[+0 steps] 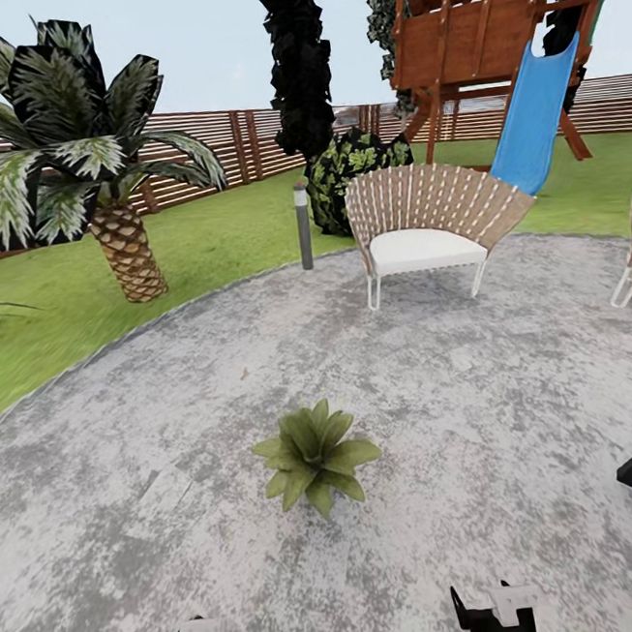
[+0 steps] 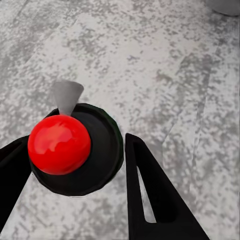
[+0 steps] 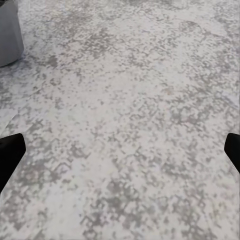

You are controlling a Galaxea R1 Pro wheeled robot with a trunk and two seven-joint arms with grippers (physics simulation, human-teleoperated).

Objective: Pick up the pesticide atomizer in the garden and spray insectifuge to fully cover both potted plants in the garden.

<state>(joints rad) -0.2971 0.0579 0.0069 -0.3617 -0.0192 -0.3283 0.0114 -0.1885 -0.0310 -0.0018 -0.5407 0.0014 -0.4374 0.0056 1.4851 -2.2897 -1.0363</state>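
Black left gripper (image 2: 75, 165) clamps the pesticide atomizer (image 2: 75, 147).

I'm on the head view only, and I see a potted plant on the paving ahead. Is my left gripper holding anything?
Observer: Yes. In the left wrist view the left gripper has its fingers against a dark round body with a red ball and a grey cone on top, which looks like the pesticide atomizer.
Operator: And the right one?
Observer: The right gripper is wide open, with bare grey paving between its fingertips.
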